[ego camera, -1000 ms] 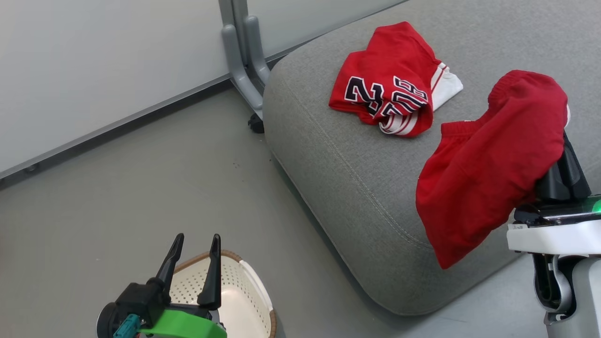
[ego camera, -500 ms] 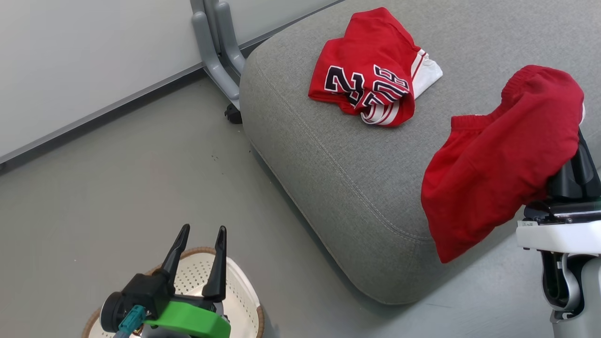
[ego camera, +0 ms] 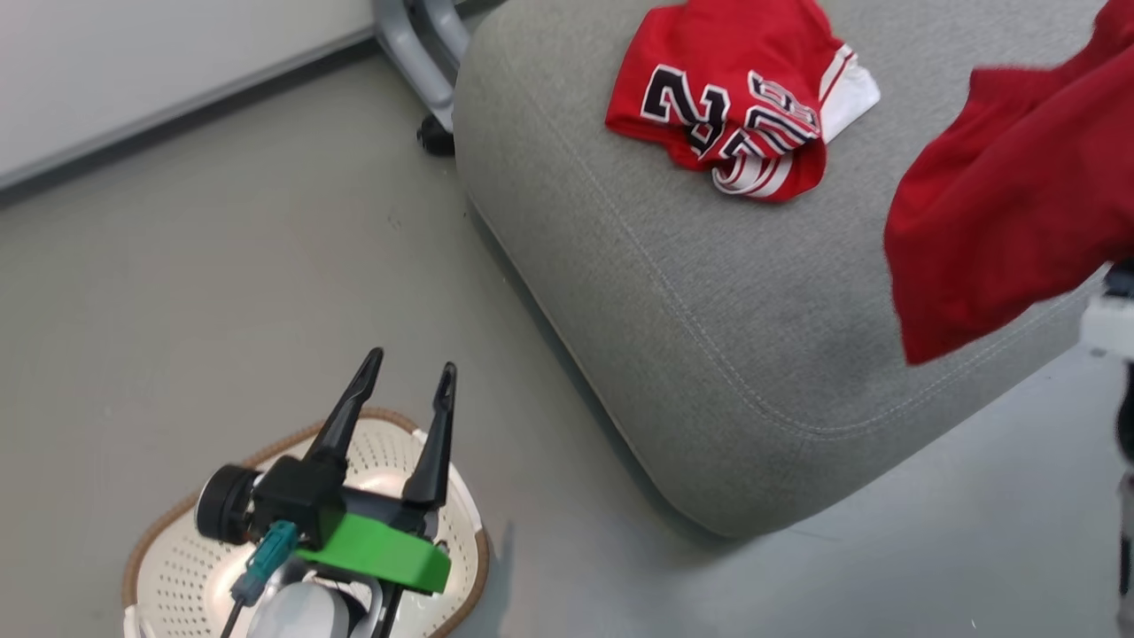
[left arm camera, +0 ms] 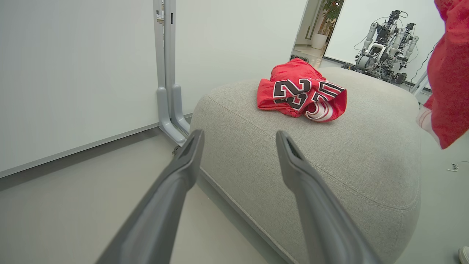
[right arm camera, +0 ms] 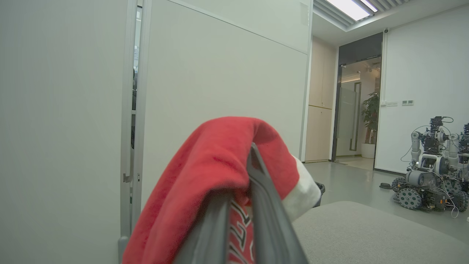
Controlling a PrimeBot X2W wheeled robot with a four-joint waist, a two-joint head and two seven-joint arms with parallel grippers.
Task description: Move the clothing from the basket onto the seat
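One piece of the clothing, a red garment with black-and-white numbers (ego camera: 735,106), lies crumpled on the grey seat (ego camera: 709,292), toward its far side. A second red garment (ego camera: 1010,204) hangs in the air over the seat's right edge. My right gripper (right arm camera: 246,172) is shut on it, with the cloth draped over the fingers. My left gripper (ego camera: 410,363) stands open above the cream basket (ego camera: 195,567) on the floor at lower left. The left wrist view looks between the open fingers of the left gripper (left arm camera: 239,135) at the seat (left arm camera: 329,157) and the numbered garment (left arm camera: 304,93).
The grey foot of a partition stand (ego camera: 416,44), with a dark caster, stands on the floor at the seat's far left corner, before a pale wall. Another wheeled robot (left arm camera: 384,33) is parked well beyond the seat. Grey floor lies between basket and seat.
The head camera has tilted down, so more of the basket shows. My right gripper has carried the hanging garment up and to the right. The left gripper stays open over the basket.
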